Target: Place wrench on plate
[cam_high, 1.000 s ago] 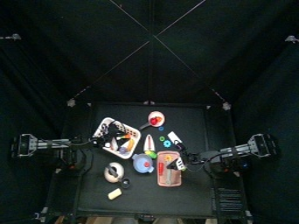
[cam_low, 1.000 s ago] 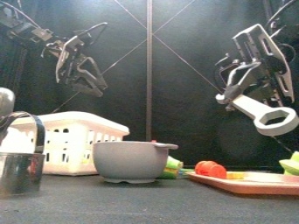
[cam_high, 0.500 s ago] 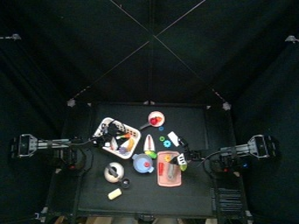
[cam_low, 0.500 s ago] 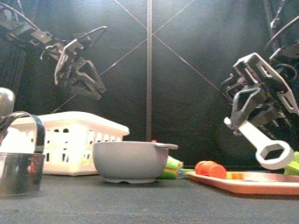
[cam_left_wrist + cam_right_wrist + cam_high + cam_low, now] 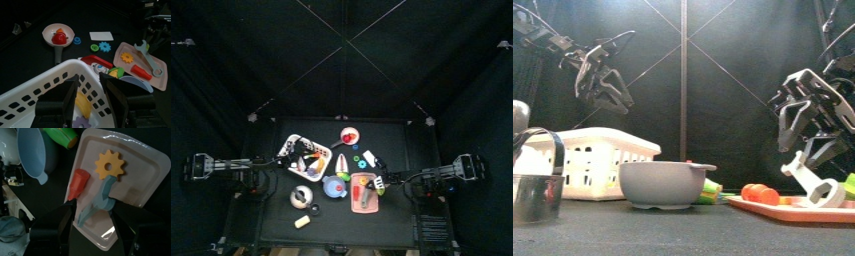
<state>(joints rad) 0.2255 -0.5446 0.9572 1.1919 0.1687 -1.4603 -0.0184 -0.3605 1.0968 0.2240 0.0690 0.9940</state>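
Now the wrench [image 5: 100, 203] lies on the plate [image 5: 143, 173], beside the yellow gear. Right gripper [image 5: 93, 225] jaws spread, nothing held; left gripper [image 5: 92, 95] open over white basket. Placement looks complete; only retreat remains.

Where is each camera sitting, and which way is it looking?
Top view: high overhead, looking straight down at the small black table; both arms reach in from the sides.
Front view: at table height, looking level past the grey bowl; both arms hang behind.
Left wrist view: on the left arm, above the white slotted basket; left pincer shows.
Right wrist view: on the right arm, over the salmon-pink rectangular tray; right pincer shows.
Shared: both wrist views show the pale wrench and the yellow gear lying on that tray.
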